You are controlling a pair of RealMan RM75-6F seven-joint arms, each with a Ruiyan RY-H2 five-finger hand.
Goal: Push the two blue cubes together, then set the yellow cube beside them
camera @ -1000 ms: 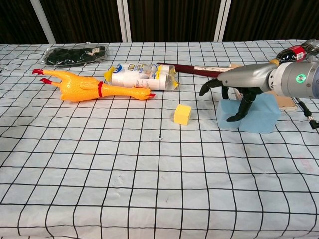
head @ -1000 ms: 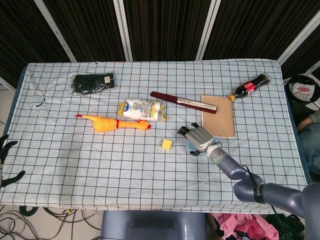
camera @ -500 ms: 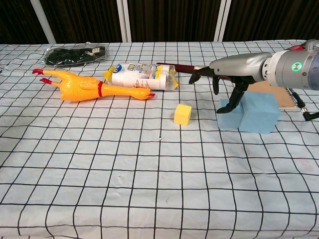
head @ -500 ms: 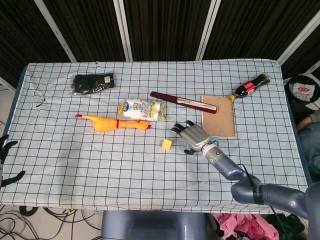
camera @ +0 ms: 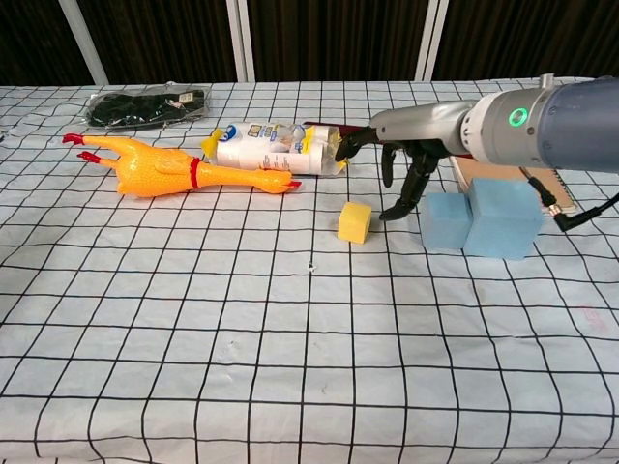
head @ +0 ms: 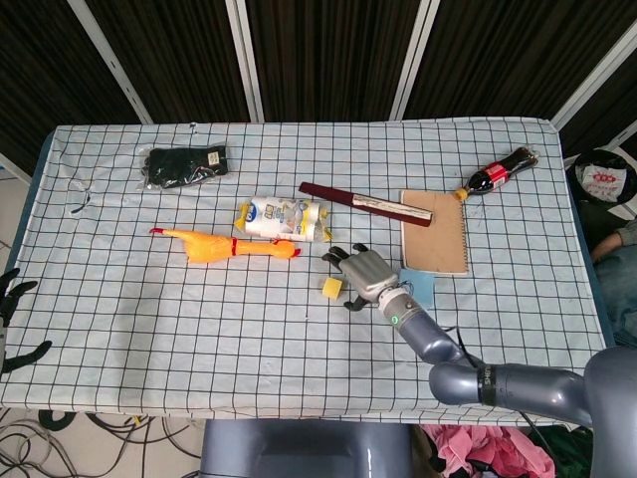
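Observation:
Two light blue cubes (camera: 447,220) (camera: 504,218) stand touching side by side at the right; in the head view the blue cubes (head: 421,289) show only partly behind my right wrist. The yellow cube (camera: 355,221) (head: 331,289) sits a short gap to their left. My right hand (camera: 401,159) (head: 363,274) hovers between the yellow cube and the blue pair, fingers spread and pointing down, holding nothing. One fingertip hangs close to the yellow cube's right side. My left hand (head: 12,299) shows at the far left edge, off the table, fingers apart and empty.
A yellow rubber chicken (camera: 169,174) and a white snack packet (camera: 276,148) lie behind the yellow cube. A dark red stick (head: 363,202), a brown notebook (head: 434,231) and a cola bottle (head: 498,174) lie at the back right. A black packet (head: 184,165) lies far left.
My right hand has lifted off the blue cubes and moved left, ending beside the yellow cube. The blue cubes stay together; the yellow cube has not moved.

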